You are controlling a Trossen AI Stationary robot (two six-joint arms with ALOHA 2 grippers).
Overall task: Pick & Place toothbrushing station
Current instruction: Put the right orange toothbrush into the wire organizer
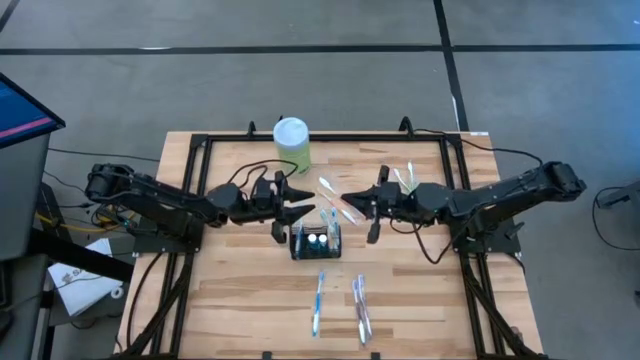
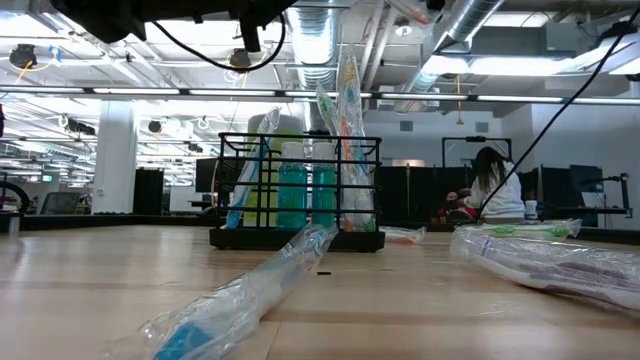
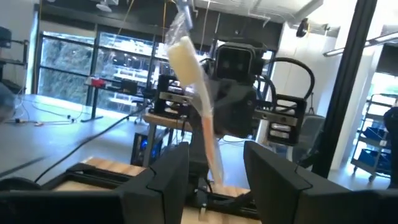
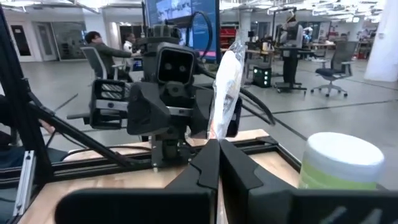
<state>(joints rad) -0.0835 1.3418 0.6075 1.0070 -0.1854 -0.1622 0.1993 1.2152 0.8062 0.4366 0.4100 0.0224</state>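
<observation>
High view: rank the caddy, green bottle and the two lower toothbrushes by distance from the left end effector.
1. Caddy, just right of the left end effector.
2. Green bottle, toward the table's far edge.
3. Lower toothbrushes, near edge, farthest.

The caddy [image 1: 316, 241] sits mid-table btw my two grippers, so room above it is tight: my left gripper [image 1: 291, 212] hangs just beside it on one side, jaws apart, and my right gripper [image 1: 352, 203] on the other, closed on a wrapped toothbrush [image 1: 336, 204]. Wrapped brushes [image 2: 345, 110] stick up out of the caddy and block a straight descent. Behind it stands a green bottle [image 1: 292, 143]. In front, loose wrapped brushes [image 1: 359, 308] lie on the wood; the table's [image 1: 240, 300] left front part is free.
</observation>
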